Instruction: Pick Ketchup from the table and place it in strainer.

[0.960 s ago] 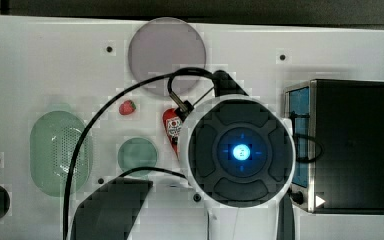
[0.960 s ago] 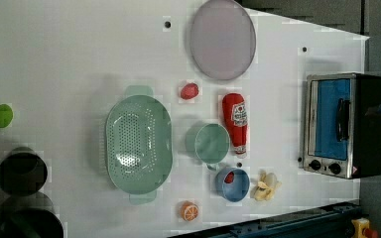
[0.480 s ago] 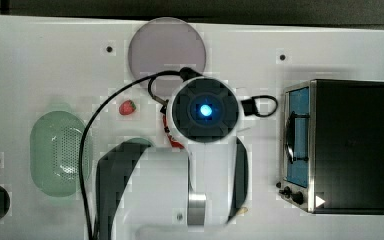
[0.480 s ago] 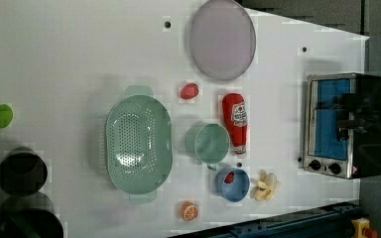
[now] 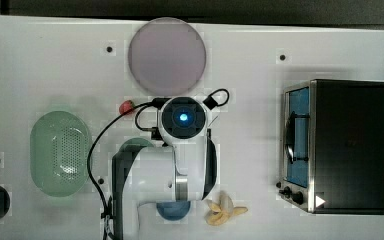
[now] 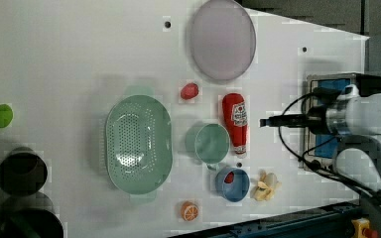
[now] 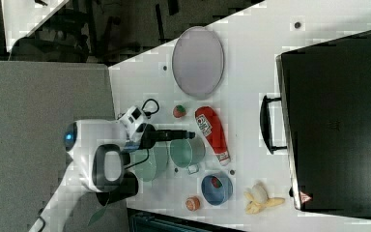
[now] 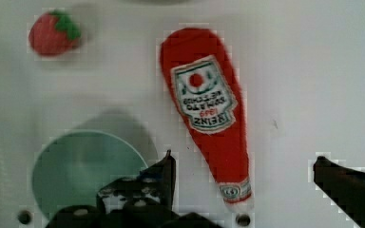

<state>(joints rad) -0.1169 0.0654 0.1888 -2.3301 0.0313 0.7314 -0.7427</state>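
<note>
The ketchup [image 6: 235, 124] is a red squeeze bottle with a white label, lying flat on the white table between the green cup and the toaster oven. It also shows as the ketchup [image 7: 211, 133] in the right view and the ketchup [image 8: 209, 114] in the wrist view. My gripper [image 8: 244, 164] hangs open above its cap end, one finger on each side, touching nothing. In the left view the gripper [image 6: 265, 122] sits just right of the bottle. The strainer [image 6: 138, 144], a pale green oval basket, lies empty to the left view's left of the cup; it shows again as the strainer [image 5: 60, 152].
A green cup [image 6: 209, 144] sits close beside the ketchup. A strawberry [image 6: 189, 91] and a pinkish-grey plate [image 6: 222, 39] lie nearby. A blue bowl [image 6: 232, 183], banana [image 6: 265, 186] and orange [image 6: 189, 210] sit near the table edge. The toaster oven [image 5: 340, 145] stands at the top view's right.
The arm has swung toward the top view's left and come down, now covering the ketchup there. In the left view the gripper has come in from the right. The fingers stayed open.
</note>
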